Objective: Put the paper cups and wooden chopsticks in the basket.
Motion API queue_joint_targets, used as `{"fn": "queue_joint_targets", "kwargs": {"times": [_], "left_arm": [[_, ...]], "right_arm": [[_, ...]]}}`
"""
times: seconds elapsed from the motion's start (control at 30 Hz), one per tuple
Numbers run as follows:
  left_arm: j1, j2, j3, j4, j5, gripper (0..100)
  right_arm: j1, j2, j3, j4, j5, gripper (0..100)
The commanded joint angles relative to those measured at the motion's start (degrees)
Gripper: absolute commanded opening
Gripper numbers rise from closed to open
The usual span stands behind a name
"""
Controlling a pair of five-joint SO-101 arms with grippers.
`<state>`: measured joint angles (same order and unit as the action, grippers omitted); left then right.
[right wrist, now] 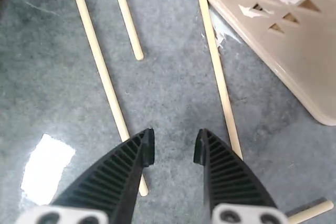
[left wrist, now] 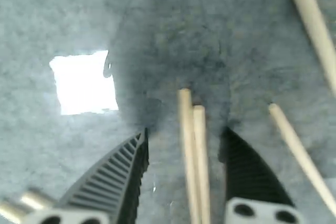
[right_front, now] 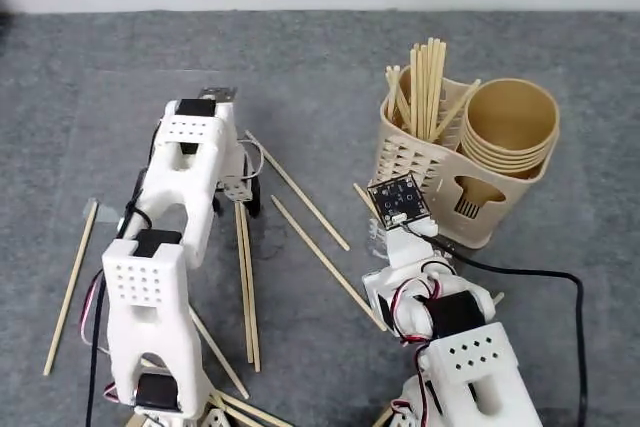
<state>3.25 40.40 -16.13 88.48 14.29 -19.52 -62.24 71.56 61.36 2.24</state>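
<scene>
We see the grey table (right_front: 320, 57) with the basket (right_front: 405, 162) at the far right. The cups (right_front: 512, 122) are stacked in its right compartment, and a bundle of chopsticks (right_front: 430, 87) stands in the left one. By our judgement the cups are done and the step in hand is gathering the loose sticks (right_front: 310, 232), which lie scattered across the middle and left of the table.

A pair (right_front: 246, 287) lies side by side near the middle-left. The left gripper (left wrist: 185, 134) is down over it, fingers (left wrist: 126, 177) spread wide with both sticks (left wrist: 191, 182) between them and neither pad touching yet. We think the next move calls for closing squarely on both sticks, then lifting and carrying them right to the basket.

The right gripper (right wrist: 174, 137) hangs low just in front of the basket's near wall. It is only narrowly open and holds nothing, and a stick lies on the table at either side of it.
</scene>
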Motion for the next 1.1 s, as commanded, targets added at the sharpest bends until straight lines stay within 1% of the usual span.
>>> {"fn": "queue_joint_targets", "kwargs": {"times": [0.0, 0.03, 0.1, 0.27, 0.47, 0.73, 0.83, 0.97, 1.07], "left_arm": [[3.4, 2.2, 1.0, 0.9, 1.8, 0], [4.2, 2.3, 1.2, 1.0, 2.2, 2], [5.1, 1.9, 1.2, 1.0, 3.3, 1], [6.1, -1.2, 1.0, 1.1, 5.0, 1], [7.9, -15.0, 0.9, 5.7, 4.9, 1], [7.6, -32.4, 0.9, 5.4, 5.0, 1], [7.9, -37.1, -1.5, 4.0, 5.1, 1], [7.9, -42.0, -7.6, -0.1, 5.4, 1], [8.8, -44.6, -12.5, -4.3, 9.5, 1]], "right_arm": [[-0.3, -1.6, -0.4, -1.2, 0.3, 14.3], [-0.3, -1.6, -0.4, -1.2, 0.3, 14.3], [-0.3, -1.6, -0.4, -1.2, 0.3, 14.3], [-0.3, -1.6, -0.4, -1.2, 0.2, 14.3], [-0.3, -1.6, -0.4, -1.2, 0.4, 14.3], [-0.3, -1.6, -0.4, -1.2, 0.4, 14.3], [-0.3, -1.6, -0.4, -1.2, 0.4, 14.3], [-0.3, -1.6, -0.4, -1.2, 0.5, 14.3], [-0.3, -1.6, -0.4, -1.1, 0.5, 14.3]]}}
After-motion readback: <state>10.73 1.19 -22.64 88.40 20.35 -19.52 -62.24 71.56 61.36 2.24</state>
